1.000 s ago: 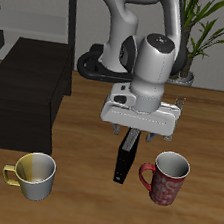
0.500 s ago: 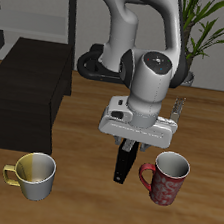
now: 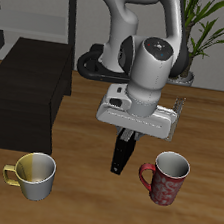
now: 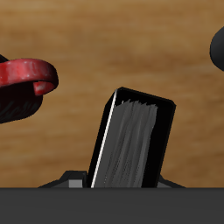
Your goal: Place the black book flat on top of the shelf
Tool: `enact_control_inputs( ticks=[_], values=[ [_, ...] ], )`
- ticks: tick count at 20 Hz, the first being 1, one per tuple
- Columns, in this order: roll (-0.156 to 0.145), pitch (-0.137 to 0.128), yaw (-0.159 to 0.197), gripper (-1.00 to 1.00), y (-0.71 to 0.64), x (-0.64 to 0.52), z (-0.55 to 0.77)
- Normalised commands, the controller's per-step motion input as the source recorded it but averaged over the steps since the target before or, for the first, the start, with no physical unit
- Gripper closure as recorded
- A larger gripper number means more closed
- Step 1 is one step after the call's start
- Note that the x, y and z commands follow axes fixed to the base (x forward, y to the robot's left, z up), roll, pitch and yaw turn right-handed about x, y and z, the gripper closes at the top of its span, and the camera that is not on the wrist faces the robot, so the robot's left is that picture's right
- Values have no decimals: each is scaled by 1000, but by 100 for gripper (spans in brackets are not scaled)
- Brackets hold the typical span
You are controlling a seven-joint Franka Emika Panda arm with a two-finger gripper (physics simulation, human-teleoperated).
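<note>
The black book (image 3: 124, 158) hangs upright from my gripper (image 3: 129, 135), which is shut on its top edge. Its lower end is a little above the wooden table, between the two mugs. In the wrist view the book (image 4: 131, 140) fills the middle, with its page edges facing the camera. The shelf (image 3: 26, 92) is a low black box with a flat top. It stands apart from the gripper, beyond the yellow mug and farther back on the table.
A red mug (image 3: 165, 178) stands close beside the book and also shows in the wrist view (image 4: 22, 83). A yellow mug (image 3: 35, 174) stands near the table's front edge. A potted plant (image 3: 200, 36) and a grey-framed rack (image 3: 48, 4) are at the back.
The gripper dipped down over the book, then rose. The book now hangs slightly higher than before, lifted off the table and shifted a little toward the shelf.
</note>
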Motion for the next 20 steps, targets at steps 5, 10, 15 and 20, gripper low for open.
enact_control_inputs(
  ticks=[5, 10, 15, 20],
  values=[
    [-29, -43, 49, 100, -264, -179, 441],
    [-41, -71, 63, 100, -369, -246, 637],
    [-39, -69, 69, 100, -273, -312, 589],
    [-47, -32, 69, 100, -274, -234, 403]
  ],
)
